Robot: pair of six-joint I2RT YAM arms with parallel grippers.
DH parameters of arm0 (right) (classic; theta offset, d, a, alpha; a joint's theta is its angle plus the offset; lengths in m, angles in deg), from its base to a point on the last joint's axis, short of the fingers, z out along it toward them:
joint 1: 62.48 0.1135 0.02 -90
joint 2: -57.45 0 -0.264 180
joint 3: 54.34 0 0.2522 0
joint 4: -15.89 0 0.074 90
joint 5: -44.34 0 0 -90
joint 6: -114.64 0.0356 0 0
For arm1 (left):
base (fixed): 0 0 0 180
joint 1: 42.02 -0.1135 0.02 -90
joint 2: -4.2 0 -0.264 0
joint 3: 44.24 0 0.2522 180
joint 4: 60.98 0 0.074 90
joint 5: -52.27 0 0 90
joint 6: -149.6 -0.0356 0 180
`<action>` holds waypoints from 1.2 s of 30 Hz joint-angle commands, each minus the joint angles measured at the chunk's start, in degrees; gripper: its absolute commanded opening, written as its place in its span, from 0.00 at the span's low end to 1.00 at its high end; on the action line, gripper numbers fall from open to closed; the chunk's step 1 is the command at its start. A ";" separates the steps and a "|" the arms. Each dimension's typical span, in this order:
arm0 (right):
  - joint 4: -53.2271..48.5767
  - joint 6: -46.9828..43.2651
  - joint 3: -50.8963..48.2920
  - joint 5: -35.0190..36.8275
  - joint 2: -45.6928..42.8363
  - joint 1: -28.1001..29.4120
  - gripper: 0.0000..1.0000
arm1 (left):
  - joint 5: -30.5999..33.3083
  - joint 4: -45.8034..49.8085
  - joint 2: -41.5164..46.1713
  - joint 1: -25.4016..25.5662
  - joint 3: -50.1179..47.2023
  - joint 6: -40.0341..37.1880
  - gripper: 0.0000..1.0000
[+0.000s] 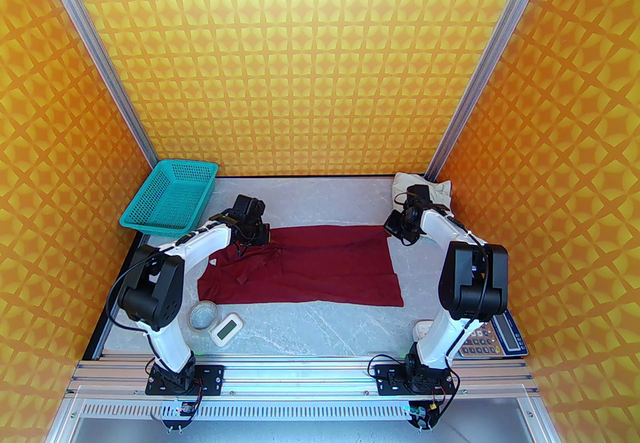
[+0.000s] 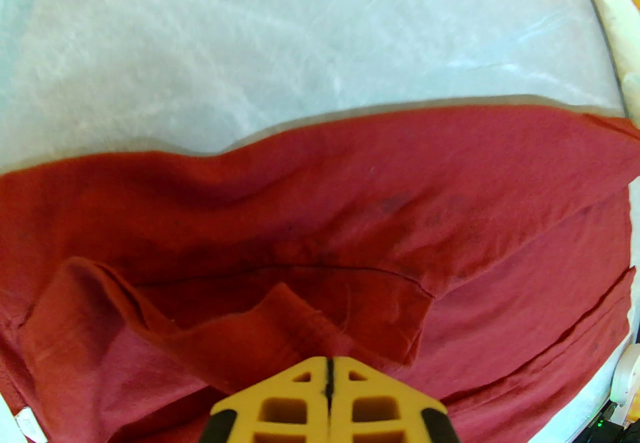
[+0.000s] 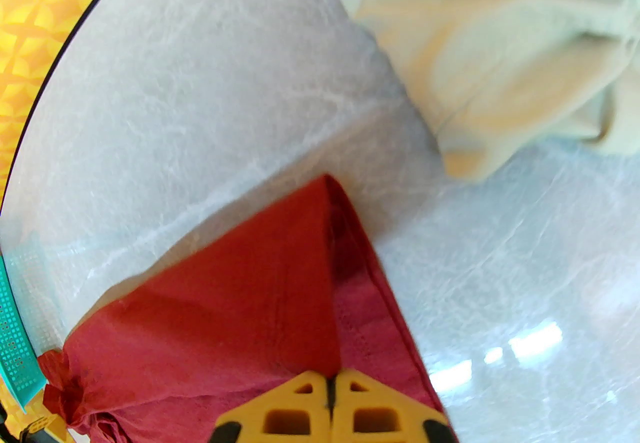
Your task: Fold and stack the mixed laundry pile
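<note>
The T-shirt (image 1: 320,266) is dark red, the basket (image 1: 170,203) teal.

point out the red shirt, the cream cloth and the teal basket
red shirt (image 1: 325,266), top view, middle of its body
cream cloth (image 3: 500,56), right wrist view, its folded middle
teal basket (image 1: 170,198), top view, mesh floor

Bare desk (image 1: 320,196) lay open above and below the red T-shirt (image 1: 325,266) at mid-frame, while a teal basket (image 1: 167,201) blocked the left, a cream garment (image 1: 442,191) the right, and a tape roll (image 1: 202,315) beside a white gadget (image 1: 226,328) the lower left.

T-shirt (image 1: 320,266) centre, basket (image 1: 165,203) behind-left, smaller garment (image 1: 442,191) behind-right
</note>
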 commanded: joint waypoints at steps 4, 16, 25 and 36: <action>-2.40 -1.80 -0.61 2.38 -1.56 -1.47 0.00 | -1.12 2.39 4.48 0.22 -2.37 -0.79 0.00; -0.92 -3.14 -9.09 3.08 -2.33 -1.65 0.36 | 0.99 2.09 4.91 1.62 -8.69 2.88 0.48; -1.27 -2.28 -7.05 1.52 -3.84 5.14 0.37 | 2.62 5.26 4.78 -0.93 -4.13 0.85 0.33; 1.36 -2.04 0.40 3.18 11.46 5.79 0.38 | 2.37 -0.61 -10.54 -7.18 -0.02 3.17 0.30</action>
